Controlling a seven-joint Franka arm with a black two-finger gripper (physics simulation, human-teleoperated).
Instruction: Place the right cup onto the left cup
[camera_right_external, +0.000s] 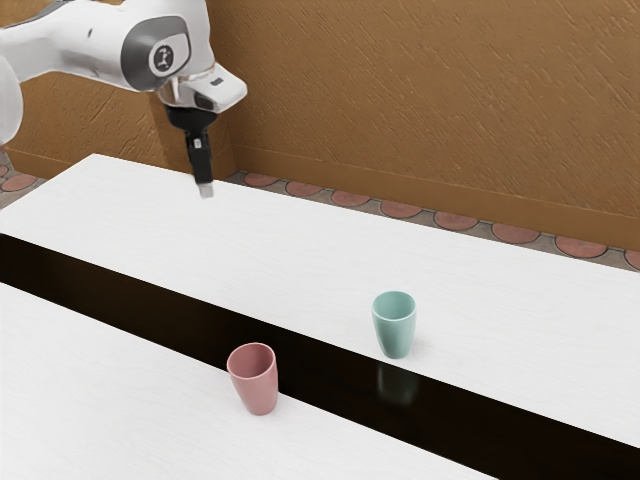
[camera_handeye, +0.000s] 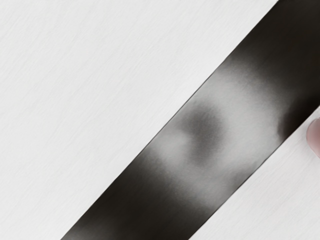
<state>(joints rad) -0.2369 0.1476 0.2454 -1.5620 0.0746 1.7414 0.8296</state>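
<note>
Exterior view: the white arm (camera_right_external: 95, 40) enters from the view's upper left, with its black tool (camera_right_external: 205, 189) pointing downward above the worktop (camera_right_external: 200, 260), well apart from both cups. Whether the tool is released or clenched cannot be told. The worktop is white and is crossed by a glossy black strip (camera_right_external: 160, 313). The pink cup (camera_right_external: 255, 380) stands upright, mouth upward, on the white surface just beside the strip, on the side nearer the camera. The green cup (camera_right_external: 396, 325) also stands upright with its mouth upward, on the white surface across the strip and farther toward the exterior view's right; its reflection lies in the black. The two cups stand apart. Behind the worktop are a brown wall (camera_right_external: 430, 100) and a floor with round reddish tiles (camera_right_external: 400, 209). Wrist view: the strip bears a blurred pale reflection (camera_handeye: 240, 120); part of the pink cup is visible near the strip's edge.
</note>
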